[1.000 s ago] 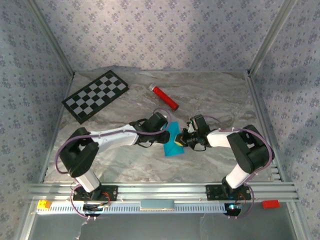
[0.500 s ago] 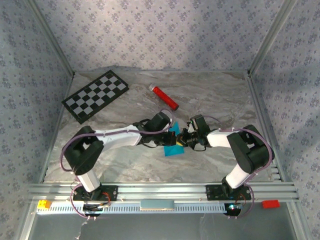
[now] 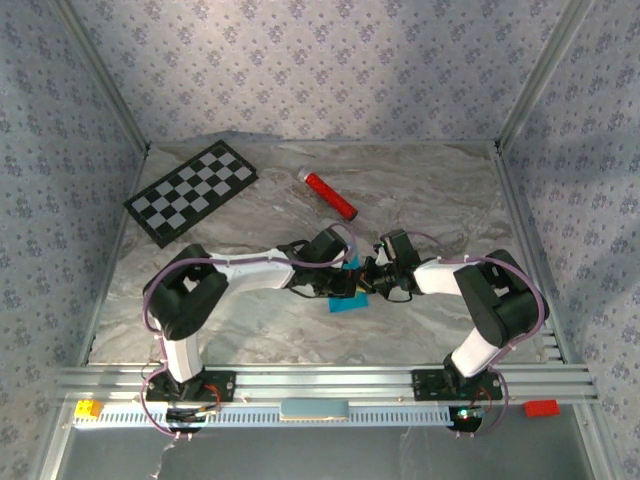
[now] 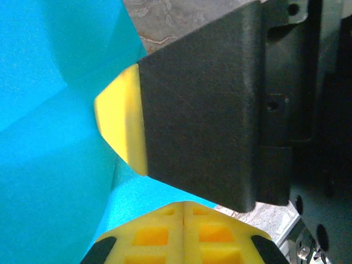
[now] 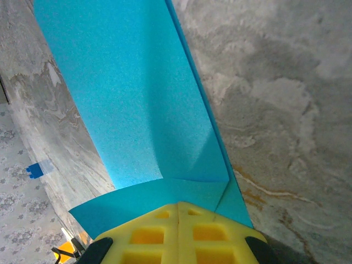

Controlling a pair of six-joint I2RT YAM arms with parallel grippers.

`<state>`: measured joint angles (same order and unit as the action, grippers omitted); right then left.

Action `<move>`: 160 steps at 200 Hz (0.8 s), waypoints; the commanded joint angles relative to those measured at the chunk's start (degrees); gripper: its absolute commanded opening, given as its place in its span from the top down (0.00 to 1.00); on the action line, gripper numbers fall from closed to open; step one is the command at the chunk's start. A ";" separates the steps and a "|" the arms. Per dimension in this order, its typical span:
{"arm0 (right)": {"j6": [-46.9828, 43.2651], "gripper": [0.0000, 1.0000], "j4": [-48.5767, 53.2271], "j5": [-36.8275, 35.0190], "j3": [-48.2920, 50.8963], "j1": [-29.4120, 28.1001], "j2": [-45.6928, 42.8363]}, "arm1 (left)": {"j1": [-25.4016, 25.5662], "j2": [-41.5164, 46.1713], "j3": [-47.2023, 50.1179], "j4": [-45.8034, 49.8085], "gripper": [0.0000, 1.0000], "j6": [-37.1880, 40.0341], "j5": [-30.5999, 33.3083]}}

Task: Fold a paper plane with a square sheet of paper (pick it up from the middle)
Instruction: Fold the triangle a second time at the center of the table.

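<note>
Top external view first, from where I stand: the marbled table point(image 3: 250, 340) takes up the middle of the frame, with patterned wallpaper behind it. The two arms reach in from the bottom edge, the left arm point(image 3: 245, 270) from lower left and the right arm point(image 3: 480, 295) from lower right, and their wrists meet just right of centre. A black-and-white checkerboard point(image 3: 191, 191) lies flat in the upper left, well apart from them.

The blue paper sheet point(image 3: 349, 303) sits at the centre of the frame, between the two wrists, with its lower part peeking out beneath them and a piece of its upper part above them. It is already creased (no longer a plain square). A red cylinder point(image 3: 331, 196) lies above centre, apart from the paper.

The left gripper point(image 3: 348, 278) and the right gripper point(image 3: 366, 281) are almost nose to nose over the sheet.

Right wrist view: the paper point(image 5: 132, 110) runs as a long folded strip from upper left down to the yellow fingers point(image 5: 148, 236) at the bottom edge, which are pressed together on its folded corner.

Left wrist view: the yellow fingers point(image 4: 154, 236) at the bottom meet with no gap, the paper point(image 4: 49, 165) right against them; whether they pinch it I cannot tell.
</note>
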<state>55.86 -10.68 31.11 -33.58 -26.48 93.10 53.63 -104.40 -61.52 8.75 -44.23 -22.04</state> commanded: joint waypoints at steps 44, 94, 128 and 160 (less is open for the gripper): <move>-0.67 1.00 6.18 -4.05 1.11 0.64 0.86 | 0.29 -2.21 1.54 1.67 1.00 -0.22 1.98; -1.04 1.00 6.32 -4.15 1.25 0.76 1.28 | 0.37 -1.30 5.63 -1.48 1.00 -2.13 1.97; -1.26 1.00 6.39 -4.31 1.34 0.91 1.55 | 0.43 -0.37 8.25 -3.70 1.00 -3.48 1.56; -1.45 1.00 6.65 -4.56 1.34 0.99 1.73 | 0.48 1.16 10.09 -4.96 1.00 -4.19 1.48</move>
<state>55.61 -10.55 31.11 -33.58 -26.37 93.10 53.65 -104.55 -53.87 1.50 -47.27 -20.78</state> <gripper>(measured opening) 0.052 0.045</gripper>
